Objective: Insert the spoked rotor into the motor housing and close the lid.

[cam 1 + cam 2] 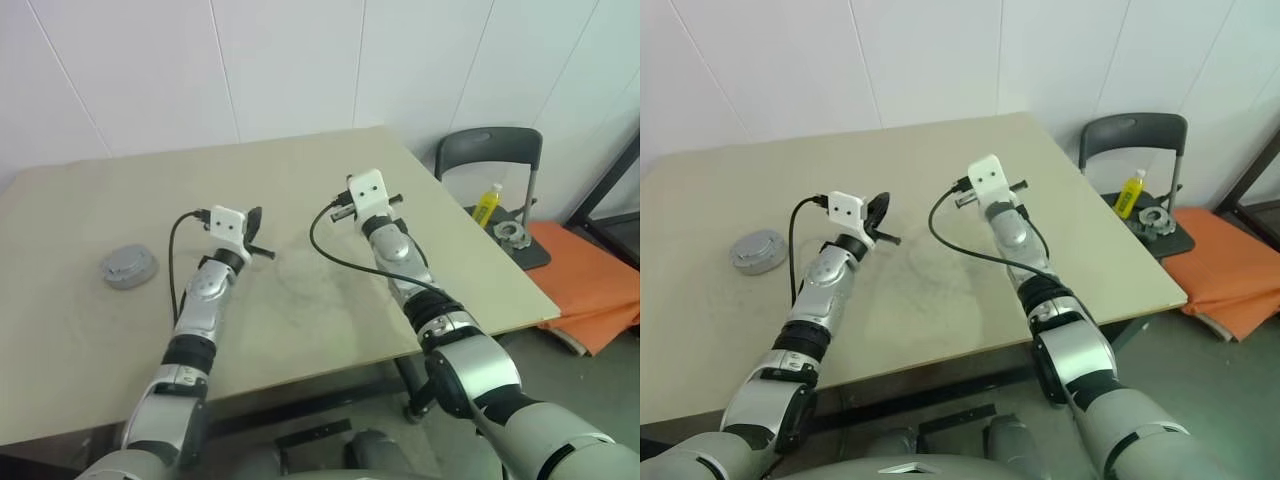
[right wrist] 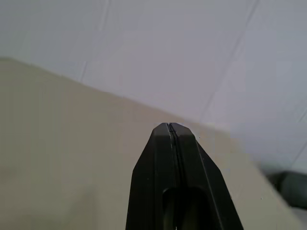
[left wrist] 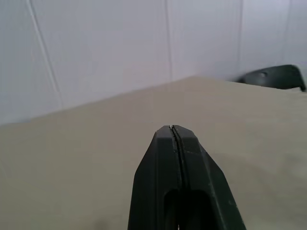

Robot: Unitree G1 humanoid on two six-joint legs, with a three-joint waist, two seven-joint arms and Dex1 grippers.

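Note:
A round grey lid (image 1: 128,267) with a flat top lies on the beige table (image 1: 300,160) near its left edge, well to the left of both arms. The motor housing is hidden or out of view. A small silvery metal part (image 1: 512,236), seemingly the spoked rotor, rests on the chair seat beyond the table's right edge. My left gripper (image 3: 172,127) hovers over the middle of the table, its fingers pressed together on nothing. To its right, my right gripper (image 2: 170,124) is shut and empty as well, pointing toward the far wall.
A dark chair (image 1: 490,150) stands off the table's right side, with a yellow bottle (image 1: 487,204) on its seat. An orange cushion (image 1: 590,280) lies on the floor beside it. White wall panels rise behind the table. Black cables loop from both wrists.

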